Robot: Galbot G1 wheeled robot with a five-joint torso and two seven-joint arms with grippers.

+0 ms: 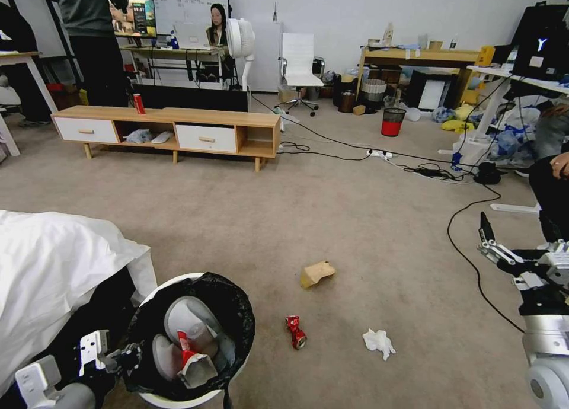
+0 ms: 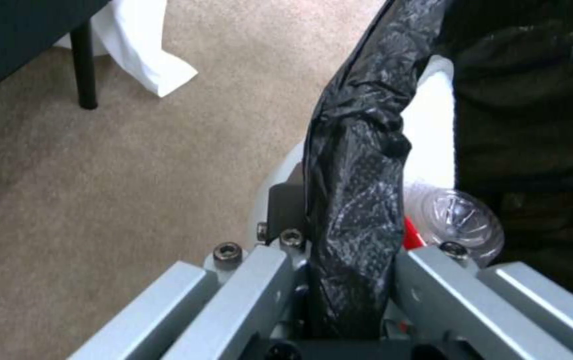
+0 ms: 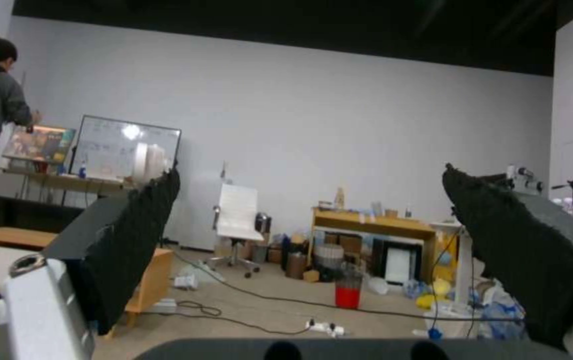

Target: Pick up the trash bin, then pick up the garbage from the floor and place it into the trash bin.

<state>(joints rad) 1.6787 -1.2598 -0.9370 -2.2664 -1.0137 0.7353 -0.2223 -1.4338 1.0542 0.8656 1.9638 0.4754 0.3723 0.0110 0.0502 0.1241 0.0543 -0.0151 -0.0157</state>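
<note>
Beige carpet (image 1: 355, 219) bears 3 scraps; low cabinet (image 1: 172, 127) behind.

Trash bin (image 1: 178, 400) base cut off by edge

A letter "Y" can be read

I'm looking across beige carpet (image 1: 332, 207) toward a plain white wall (image 1: 332, 12). A low wooden TV cabinet (image 1: 172, 130) is standing left, a white office chair (image 1: 298, 65) and cluttered wooden desk (image 1: 415, 59) behind, black cables (image 1: 355, 148) trailing between.
</note>
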